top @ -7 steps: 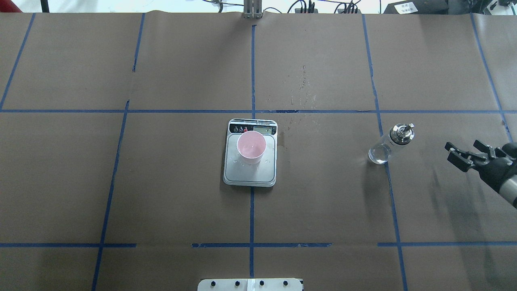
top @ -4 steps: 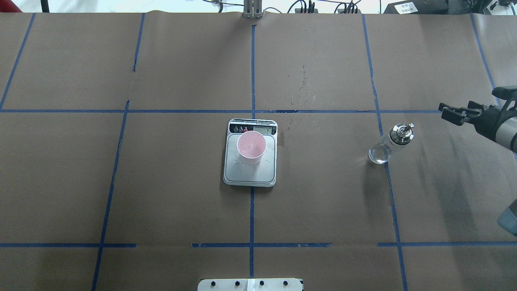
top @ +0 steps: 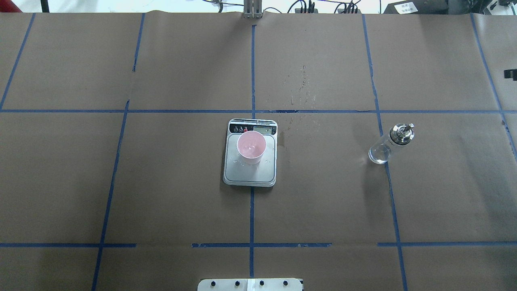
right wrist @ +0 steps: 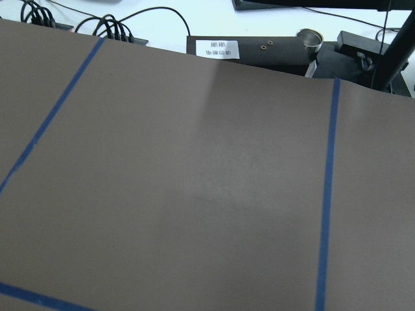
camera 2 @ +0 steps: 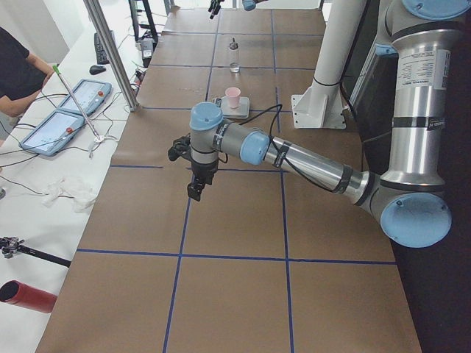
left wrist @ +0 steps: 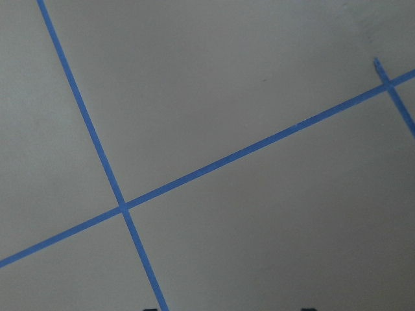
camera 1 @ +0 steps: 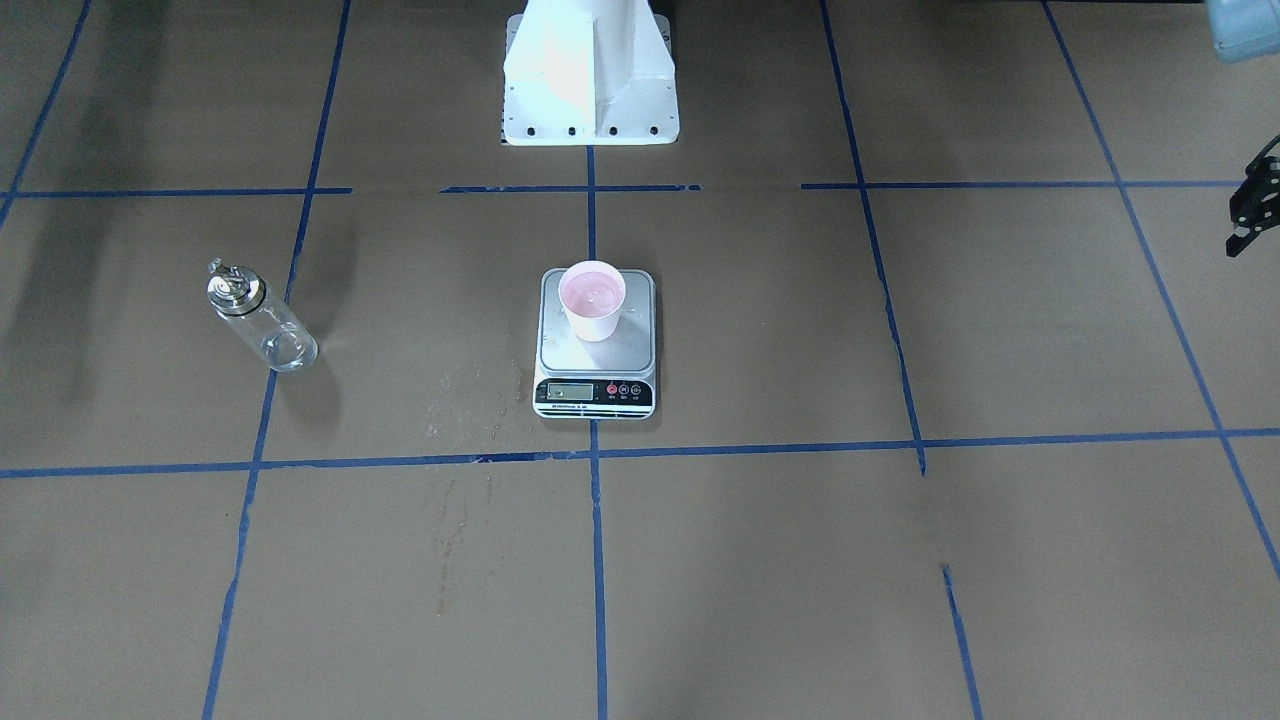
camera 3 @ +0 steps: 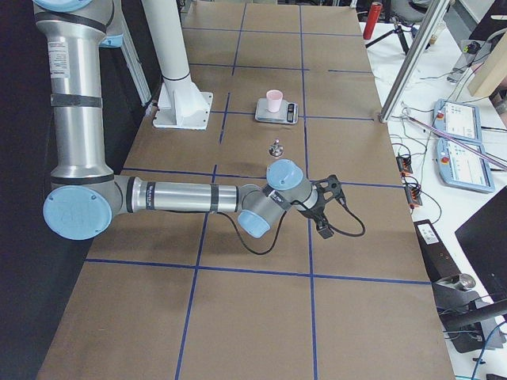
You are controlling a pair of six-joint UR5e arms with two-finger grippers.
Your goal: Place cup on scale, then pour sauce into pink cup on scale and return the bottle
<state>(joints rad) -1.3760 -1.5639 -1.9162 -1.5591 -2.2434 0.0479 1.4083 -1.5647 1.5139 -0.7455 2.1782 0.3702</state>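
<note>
The left fingers (camera 1: 1252, 205) are hanging over the brown paper-covered surface (top: 161, 182) out at the robot's left end. In the left wrist view only two dark tips are peeking in at the bottom edge, well apart from each other, so these fingers are standing spread wide and gripping nothing. Directly beneath them two blue tape lines (left wrist: 123, 207) are crossing on bare paper. Farther off, well apart from these fingers toward the middle of the surface, the scale (top: 250, 171) is lying flat with its black display strip turned away from the robot. The cup (top: 251, 147) is standing upright on the scale's platform, toward the display end, and a few droplets (top: 238, 161) are glinting on the platform beside its base. Beyond the scale, farther again from the left fingers, the bottle (top: 388, 143) is standing upright on a tape line with its silver cap on, nothing touching it, between the scale and the right fingers (camera 3: 329, 207). Those are hovering over the robot's right end, well apart from the bottle, and they are spread wide.
</note>
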